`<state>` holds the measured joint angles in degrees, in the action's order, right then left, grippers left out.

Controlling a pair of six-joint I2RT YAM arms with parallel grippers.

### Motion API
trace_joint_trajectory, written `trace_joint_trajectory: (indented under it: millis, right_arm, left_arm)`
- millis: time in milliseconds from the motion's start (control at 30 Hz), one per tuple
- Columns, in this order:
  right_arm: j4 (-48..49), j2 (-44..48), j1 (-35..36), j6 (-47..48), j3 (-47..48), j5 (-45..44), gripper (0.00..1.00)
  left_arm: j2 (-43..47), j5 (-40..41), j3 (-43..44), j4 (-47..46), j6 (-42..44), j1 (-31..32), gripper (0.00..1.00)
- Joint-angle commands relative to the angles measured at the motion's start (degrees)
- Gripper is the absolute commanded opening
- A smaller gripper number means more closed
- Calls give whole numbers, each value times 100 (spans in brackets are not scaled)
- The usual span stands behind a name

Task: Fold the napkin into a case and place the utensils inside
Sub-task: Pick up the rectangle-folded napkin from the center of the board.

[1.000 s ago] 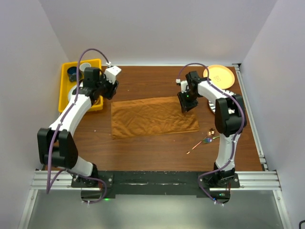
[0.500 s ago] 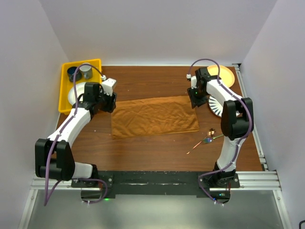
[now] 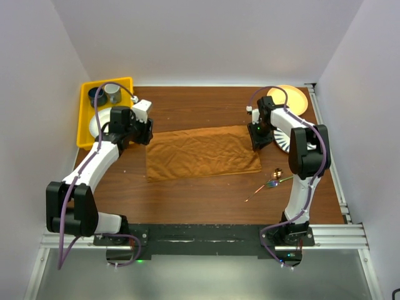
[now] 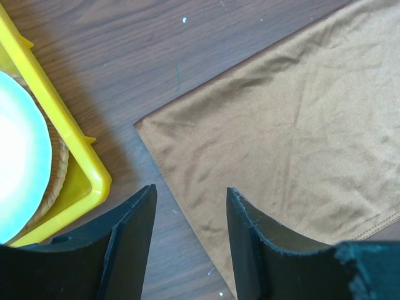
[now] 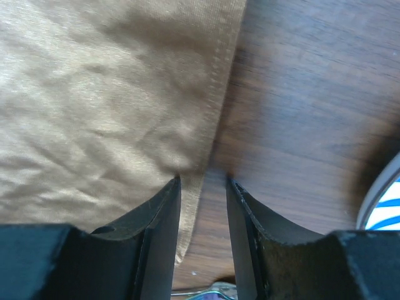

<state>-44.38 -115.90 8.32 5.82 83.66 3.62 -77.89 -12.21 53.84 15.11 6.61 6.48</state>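
1. Overhead, my left gripper [image 3: 145, 131] and right gripper [image 3: 258, 139] flank the flat rust-brown cloth napkin [image 3: 203, 153]; no case yet, and the thin iridescent metal utensils [image 3: 270, 185] lie loose in front of the right one.
2. Left wrist: jaws half-open, empty, above its corner.
3. Right wrist: jaws part-open astride its hem, empty.

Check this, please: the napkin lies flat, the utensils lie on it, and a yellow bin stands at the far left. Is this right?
Not the utensils: they lie on the bare table, beside the napkin's near right corner, as the top view shows. The napkin does lie flat and the yellow bin stands far left.
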Motion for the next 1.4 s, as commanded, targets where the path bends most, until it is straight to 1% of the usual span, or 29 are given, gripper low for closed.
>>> trace_joint_trajectory:
  millis: [0, 233, 333, 367, 433, 667, 767, 833, 1000, 1200, 1367]
  right_arm:
    - [158, -30, 21, -169, -104, 289, 38]
    - [298, -12, 170, -178, -385, 306, 34]
    - [307, -29, 205, -169, -491, 289, 31]
    - [325, -47, 205, -169, -517, 289, 27]
    - [325, -65, 205, -169, -535, 297, 25]
    - [246, -56, 232, -178, -535, 526, 21]
    - [263, -73, 311, -152, -614, 447, 15]
    - [281, -56, 320, -178, -658, 447, 0]
    - [158, 155, 223, -47, -526, 105, 0]
    - [-202, 313, -119, 270, 211, -352, 0]
    - [-448, 506, -173, 419, 494, -239, 0]
  left_arm:
    - [28, -71, -32, -281, -11, -50, 54]
    - [2, -1, 12, -378, -2, -77, 54]
    - [-25, 60, 30, -404, 24, -86, 54]
    - [-25, 95, 30, -413, 42, -94, 54]
    - [-42, 139, 30, -439, 42, -94, 54]
    - [-77, 184, 21, -500, 59, -138, 54]
    - [-104, 184, 21, -544, 42, -156, 55]
    - [-121, 192, 38, -553, 42, -173, 55]
    - [-139, 192, 21, -562, 33, -200, 56]
    - [-192, 140, 38, -589, 33, -217, 56]
    - [-244, 61, 73, -606, 24, -244, 56]
